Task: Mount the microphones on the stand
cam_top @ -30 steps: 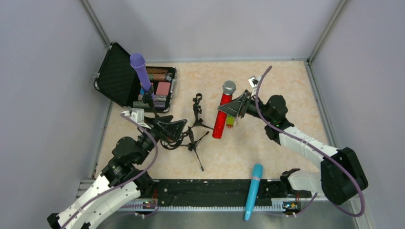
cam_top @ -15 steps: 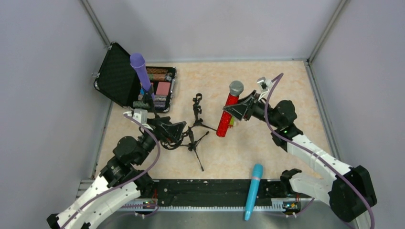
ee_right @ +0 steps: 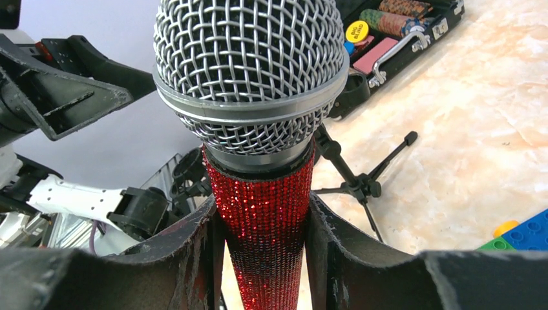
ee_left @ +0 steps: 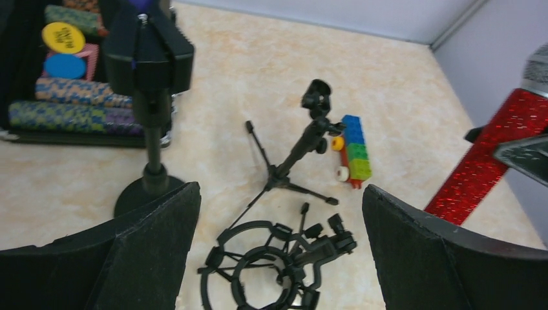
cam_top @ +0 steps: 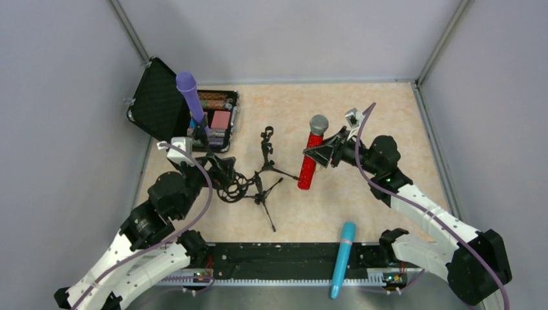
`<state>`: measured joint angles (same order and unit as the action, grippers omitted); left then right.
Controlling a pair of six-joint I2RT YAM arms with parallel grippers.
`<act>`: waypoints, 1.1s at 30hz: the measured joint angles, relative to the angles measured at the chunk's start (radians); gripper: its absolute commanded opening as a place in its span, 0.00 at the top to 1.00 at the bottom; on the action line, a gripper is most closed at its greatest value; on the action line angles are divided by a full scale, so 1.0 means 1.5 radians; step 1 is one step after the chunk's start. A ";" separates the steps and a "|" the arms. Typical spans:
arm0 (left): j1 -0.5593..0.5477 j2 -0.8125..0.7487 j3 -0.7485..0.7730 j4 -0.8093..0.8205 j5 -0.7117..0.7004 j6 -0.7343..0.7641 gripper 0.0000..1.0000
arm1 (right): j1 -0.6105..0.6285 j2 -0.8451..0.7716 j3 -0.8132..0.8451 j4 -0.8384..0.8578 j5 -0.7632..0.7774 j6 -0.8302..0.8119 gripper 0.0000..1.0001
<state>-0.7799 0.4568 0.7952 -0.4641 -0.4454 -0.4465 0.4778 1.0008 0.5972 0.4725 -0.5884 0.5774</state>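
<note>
My right gripper (cam_top: 321, 153) is shut on the glittery red microphone (cam_top: 309, 165) and holds it nearly upright above the table, silver head up. The right wrist view shows my right gripper (ee_right: 262, 216) clamping its red body (ee_right: 262, 194). My left gripper (cam_top: 224, 173) is open and empty over a black shock-mount ring (ee_left: 268, 268), which the left wrist view shows between the fingers of that gripper (ee_left: 281, 248). A small black tripod stand (cam_top: 266, 150) stands between the arms. The purple microphone (cam_top: 190, 97) sits in a round-based stand (ee_left: 147, 58). The cyan microphone (cam_top: 343, 258) lies on the near rail.
An open black case (cam_top: 161, 103) with coloured items sits at the back left. A multicoloured block toy (ee_left: 352, 152) lies beside the tripod stand. A second tripod (cam_top: 263, 197) lies joined to the shock mount. Grey walls close the sides.
My right gripper has carried the red microphone a little right and turned it more upright. My left arm has drawn back slightly to the left.
</note>
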 measured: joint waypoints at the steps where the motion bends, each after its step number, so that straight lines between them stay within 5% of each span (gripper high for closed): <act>1: 0.000 0.011 0.015 -0.027 -0.017 -0.001 0.01 | 0.000 0.000 0.001 -0.005 0.000 -0.002 1.00; 11: 0.000 0.036 0.042 -0.215 -0.124 -0.013 0.02 | 0.000 0.005 0.031 -0.026 -0.002 -0.006 1.00; 33: 0.054 0.016 0.003 -0.275 -0.188 -0.021 0.01 | 0.111 0.130 0.229 -0.119 0.062 -0.019 1.00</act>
<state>-0.6991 0.4808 0.8001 -0.8761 -0.7269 -0.4778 0.6437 1.1957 0.9409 0.2943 -0.4961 0.5484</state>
